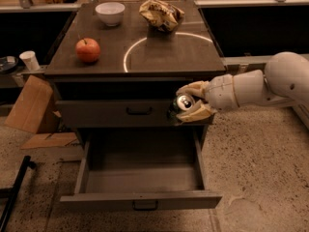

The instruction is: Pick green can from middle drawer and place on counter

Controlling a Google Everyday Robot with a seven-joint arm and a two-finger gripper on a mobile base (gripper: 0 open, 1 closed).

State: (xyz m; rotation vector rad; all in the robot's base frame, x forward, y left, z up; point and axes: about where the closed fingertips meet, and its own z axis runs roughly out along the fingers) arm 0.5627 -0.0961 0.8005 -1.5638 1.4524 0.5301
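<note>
Presently: one counter (159, 57), white circle on top. One middle drawer (140, 199), pulled fully out. Gripper (185, 103) hangs at the closed upper drawer's (116, 113) right end, fingers narrowed onto a load. On the counter: one crumpled bag (161, 14), one bowl (110, 12), one apple (88, 50). One green can (183, 102), clamped between those fingers, above the middle drawer, below counter level.

On surface (169, 57): 1 red apple (88, 50) front left; 1 white bowl (110, 12) back left; 1 crumpled snack bag (161, 14) near bowl's right. Off left: 1 white cup (30, 60), cardboard (30, 105) leaning beside cabinet.
</note>
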